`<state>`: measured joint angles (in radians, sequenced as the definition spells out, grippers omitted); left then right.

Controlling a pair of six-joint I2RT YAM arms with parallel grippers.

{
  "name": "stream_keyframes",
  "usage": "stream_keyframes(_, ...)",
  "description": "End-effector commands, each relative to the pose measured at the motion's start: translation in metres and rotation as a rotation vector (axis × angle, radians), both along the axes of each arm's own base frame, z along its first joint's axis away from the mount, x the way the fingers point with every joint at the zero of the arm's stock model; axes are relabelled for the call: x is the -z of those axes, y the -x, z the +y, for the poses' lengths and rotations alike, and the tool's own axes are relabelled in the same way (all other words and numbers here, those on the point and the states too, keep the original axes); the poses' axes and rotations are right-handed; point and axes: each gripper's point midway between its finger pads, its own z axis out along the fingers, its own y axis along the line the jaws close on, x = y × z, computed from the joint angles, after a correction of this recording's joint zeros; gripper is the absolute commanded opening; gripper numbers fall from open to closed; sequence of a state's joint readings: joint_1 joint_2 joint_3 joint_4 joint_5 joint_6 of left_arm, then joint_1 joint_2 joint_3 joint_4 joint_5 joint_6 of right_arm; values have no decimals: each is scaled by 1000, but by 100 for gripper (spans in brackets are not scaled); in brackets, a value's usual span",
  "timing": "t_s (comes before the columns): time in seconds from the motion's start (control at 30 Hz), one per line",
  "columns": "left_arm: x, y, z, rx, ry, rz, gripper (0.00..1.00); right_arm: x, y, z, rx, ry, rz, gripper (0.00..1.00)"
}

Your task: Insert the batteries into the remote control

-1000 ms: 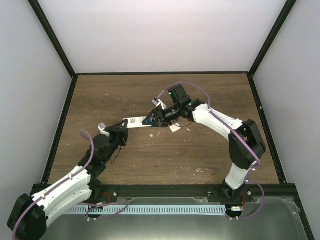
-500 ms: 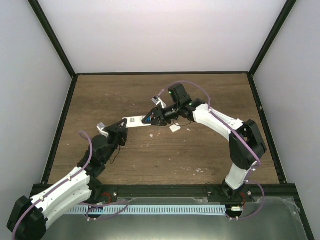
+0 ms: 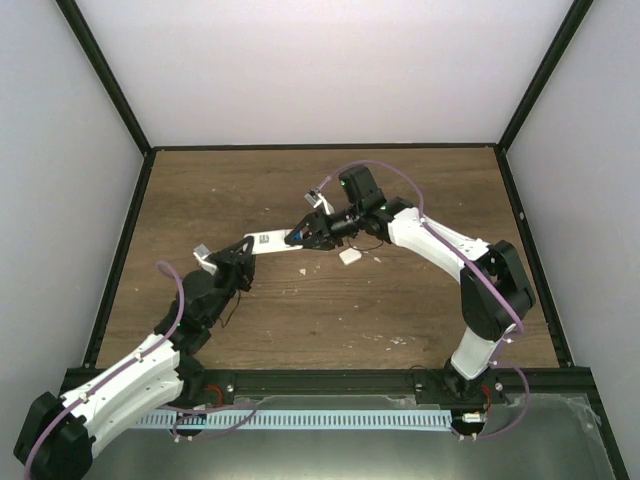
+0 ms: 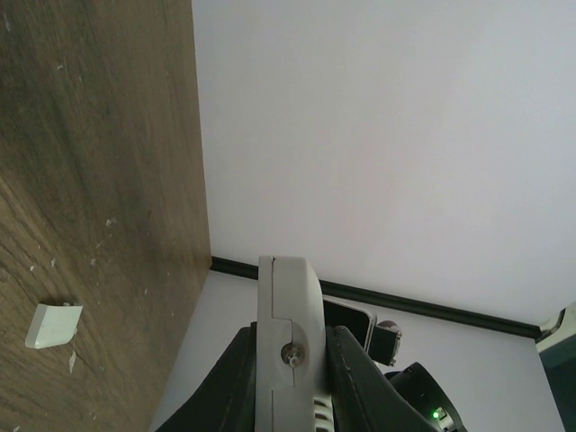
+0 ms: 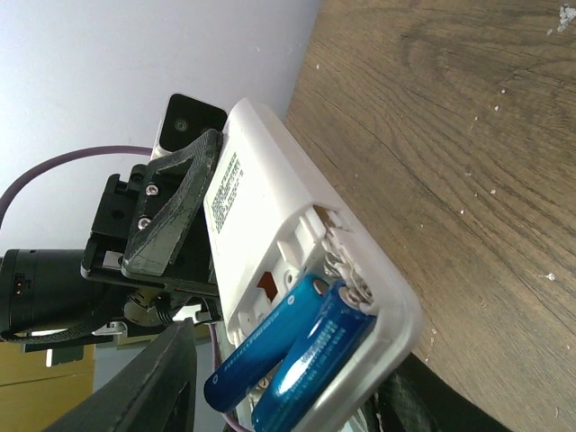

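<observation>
Left claw (image 4: 292, 360): closed on one end of the remote control (image 5: 270, 207), clamping it across its thickness. The handset hangs clear of the table (image 3: 400, 300), back face turned toward my other wrist. I judge this hold is chosen so the open battery bay faces the loading side and the body cannot slide when pushed.

Right claw (image 3: 303, 236): at the far, free end of the remote. Its fingers (image 5: 153, 378) stand apart, straddling the bay. Cannot tell whether they pinch anything.

Batteries (image 5: 315, 351): both blue cells lie in the bay side by side. Their far ends meet the spring end. Their near ends look raised above the bay rim, so I judge them not fully seated.

White piece (image 3: 349, 256): flat on the table just below the right claw, probably the bay cover set aside for fitting last.
</observation>
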<state>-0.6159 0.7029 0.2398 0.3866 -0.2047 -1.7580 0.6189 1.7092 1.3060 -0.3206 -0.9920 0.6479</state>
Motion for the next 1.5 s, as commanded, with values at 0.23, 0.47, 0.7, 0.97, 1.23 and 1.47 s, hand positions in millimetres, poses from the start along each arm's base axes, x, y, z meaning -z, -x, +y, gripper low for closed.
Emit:
stream_keyframes(0.23,-5,0,-4,16,12,-14,0,-18,4,-1,-26,-56,-47,38)
stream_keyframes(0.47,-8,-1,-5,20,13,-26,0,-15,2,1,-28,-60,-51,35)
stream_keyframes(0.7,-12,-2,-7,29,15,-45,0,-14,-1,4,-35,-72,-44,32)
stream_keyframes(0.97,-17,-3,-8,30,24,-76,0,-12,1,6,-51,-91,-26,25)
stream_keyframes(1.23,-30,-5,-9,27,3,-144,0,-11,2,6,-56,-102,-13,20)
stream_keyframes(1.47,-31,-5,-7,16,-23,-162,0,-14,4,5,-60,-109,-8,28)
